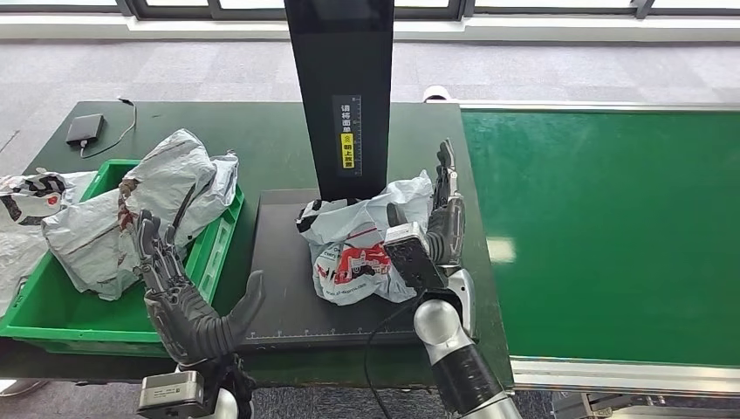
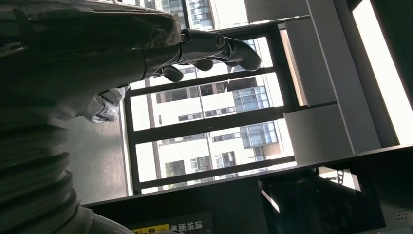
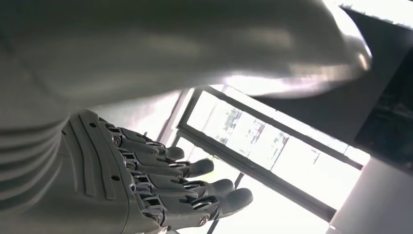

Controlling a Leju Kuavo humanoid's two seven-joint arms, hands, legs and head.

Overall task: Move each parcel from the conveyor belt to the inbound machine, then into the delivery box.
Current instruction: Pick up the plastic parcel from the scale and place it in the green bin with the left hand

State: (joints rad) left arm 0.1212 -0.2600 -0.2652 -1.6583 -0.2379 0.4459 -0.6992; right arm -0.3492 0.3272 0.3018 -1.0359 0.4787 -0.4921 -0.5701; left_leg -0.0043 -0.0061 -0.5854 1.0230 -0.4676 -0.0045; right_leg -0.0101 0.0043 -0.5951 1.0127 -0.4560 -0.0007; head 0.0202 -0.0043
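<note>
A crumpled white parcel (image 1: pixel 358 246) with red and black print lies on the black platform (image 1: pixel 284 288) of the inbound machine, in front of its black column (image 1: pixel 342 87). My right hand (image 1: pixel 445 214) stands open at the parcel's right side, fingers straight and pointing away from me; whether it touches the bag I cannot tell. My left hand (image 1: pixel 188 297) is open over the platform's left edge, beside the green delivery box (image 1: pixel 218 249), holding nothing. Grey parcels (image 1: pixel 144 209) fill that box. The right hand's fingers (image 3: pixel 195 187) and the left hand's fingers (image 2: pixel 214 46) show against windows.
The green conveyor belt (image 1: pixel 611 227) runs along the right, with no parcel on the stretch I see. Another printed parcel (image 1: pixel 26 196) lies left of the box. A small black device (image 1: pixel 85 129) with a cable sits at the table's far left.
</note>
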